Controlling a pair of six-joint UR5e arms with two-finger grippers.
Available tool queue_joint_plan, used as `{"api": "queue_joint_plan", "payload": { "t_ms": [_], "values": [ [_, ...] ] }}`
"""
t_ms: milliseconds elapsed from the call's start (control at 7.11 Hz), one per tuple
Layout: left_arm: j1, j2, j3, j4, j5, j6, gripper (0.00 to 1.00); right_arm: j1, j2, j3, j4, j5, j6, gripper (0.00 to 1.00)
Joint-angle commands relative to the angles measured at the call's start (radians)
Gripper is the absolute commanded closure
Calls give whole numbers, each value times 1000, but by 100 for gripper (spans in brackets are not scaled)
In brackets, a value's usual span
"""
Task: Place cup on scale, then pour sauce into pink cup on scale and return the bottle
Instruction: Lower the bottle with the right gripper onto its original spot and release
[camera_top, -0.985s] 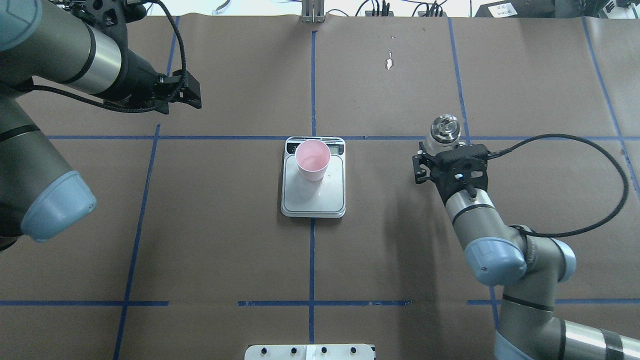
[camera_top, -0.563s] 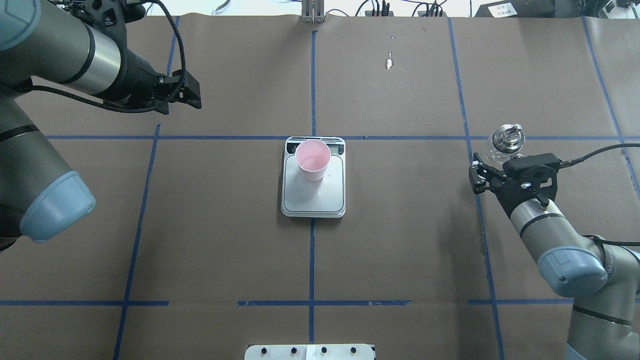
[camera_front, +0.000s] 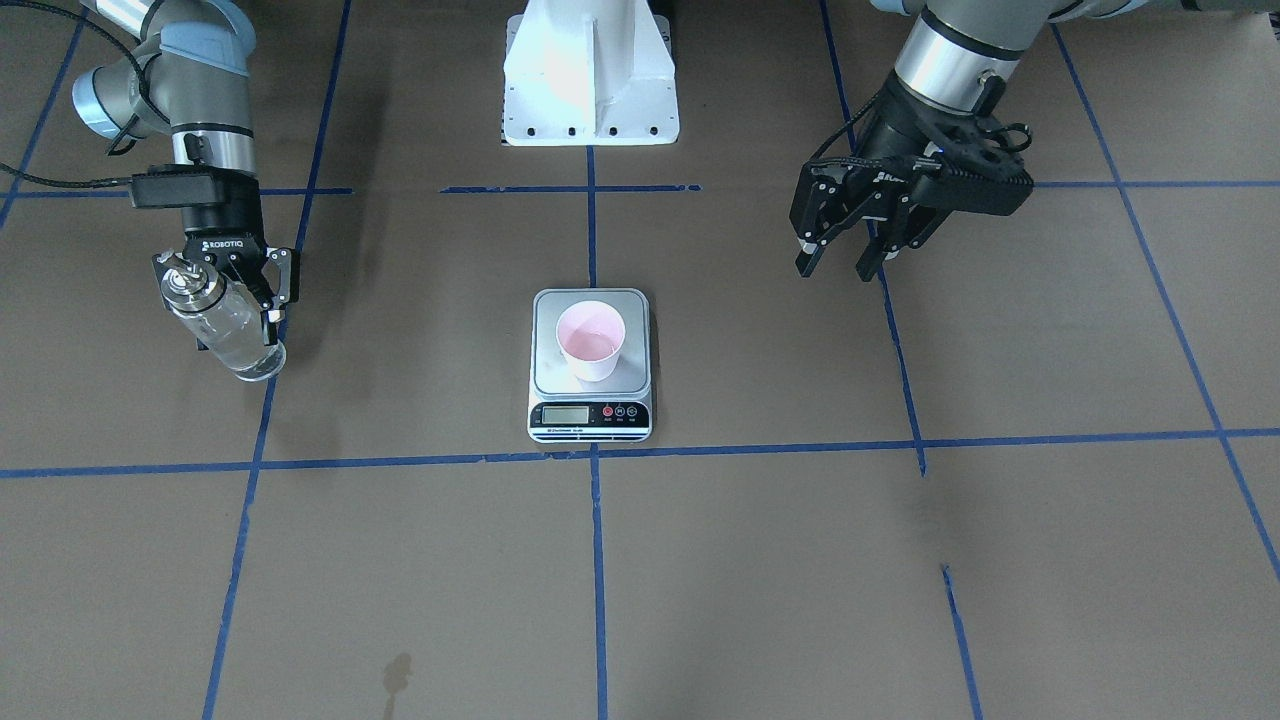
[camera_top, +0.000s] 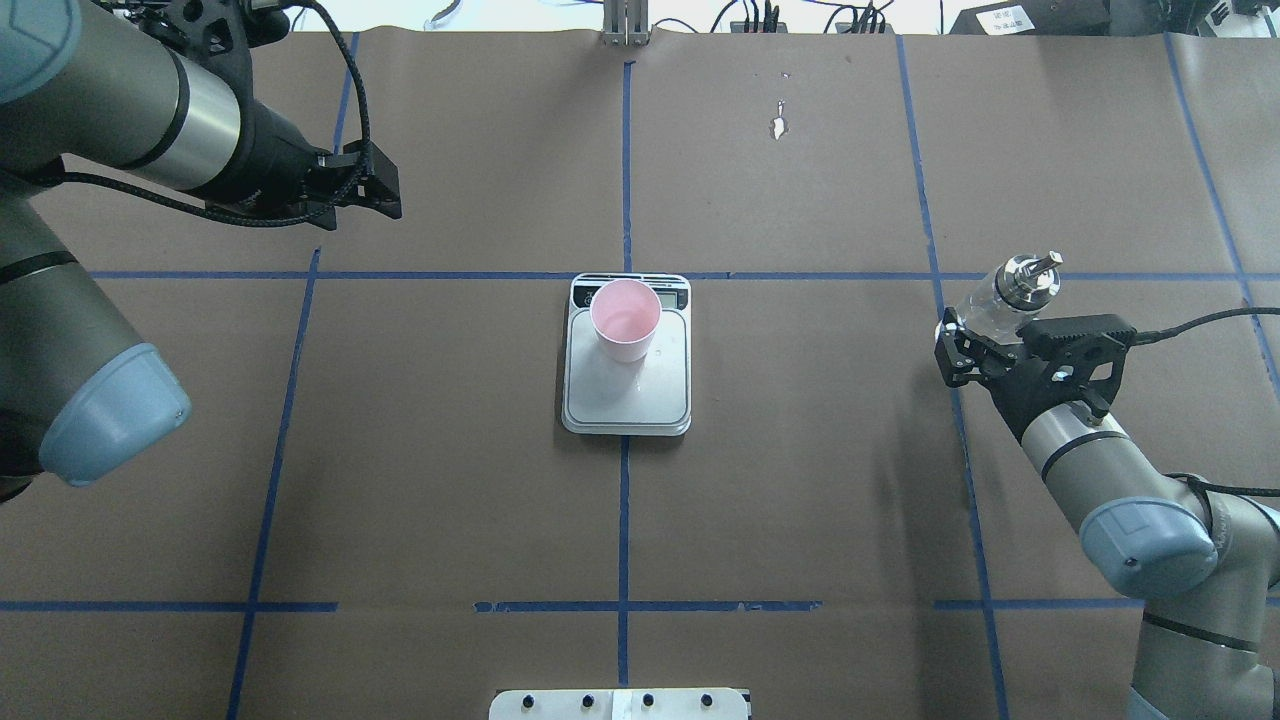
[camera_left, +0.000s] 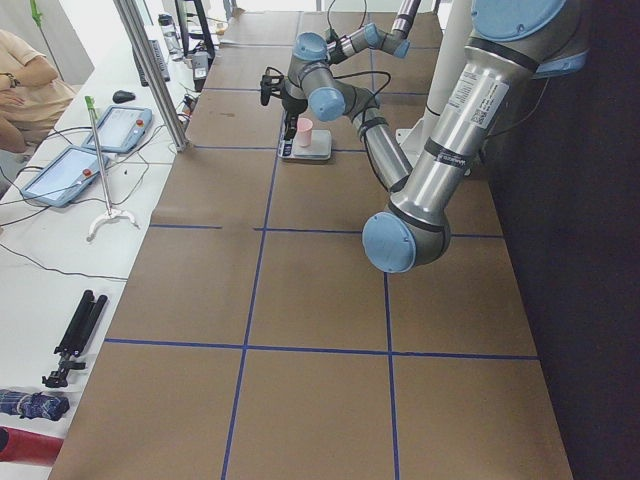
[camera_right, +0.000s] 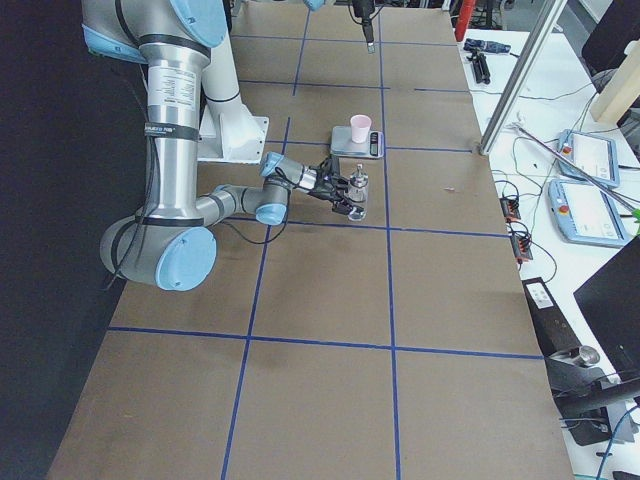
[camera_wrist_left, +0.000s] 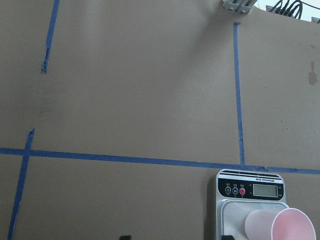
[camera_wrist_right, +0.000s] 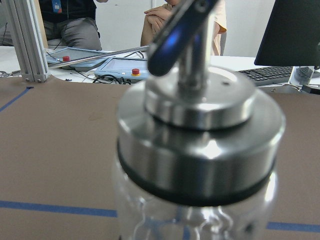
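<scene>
far left first: the left gripper (camera_top: 392, 195), black and two-fingered, hangs over the back of the brown paper-covered table (camera_top: 800, 500). its fingers are spread, nothing sits between them, and it is well apart from everything that matters.

centre of the table now. the small tapered pale pink paper cup (camera_top: 625, 320) stands upright on the flat silver-grey digital scale (camera_top: 625, 395), towards the display end of the platform. a faint sheen at the cup's bottom suggests liquid is in there, so the pour looks done, though that is a judgement.

over to the right, and here is the action: the right gripper (camera_front: 225, 305) is pinching the small clear glass bottle (camera_top: 992, 303) across its body, coming in from the side. the shiny silver spout cap (camera_top: 1030, 275) points up and the bottle's long axis is close to upright, the base towards the table. it is well apart from the scale, out on the robot's right.

the move ahead turns on that vertical line. the table lies straight below the base, so it should be a short drop and a release. whether the base already touches the paper cannot be told from these views.
</scene>
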Motion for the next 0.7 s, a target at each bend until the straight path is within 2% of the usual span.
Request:
{"api": "queue_joint_plan", "payload": {
  "t_ms": [0,141,563],
  "values": [
    [0,1,-3,0,0,-3,32,-3,9,-28,-1,-1,77,100],
    [0,1,-7,0,0,-6,32,-3,59,-54,-3,-2,89,100],
    [0,1,-17,2,0,-6,32,-3,68,-86,-6,-4,105,100]
  ]
}}
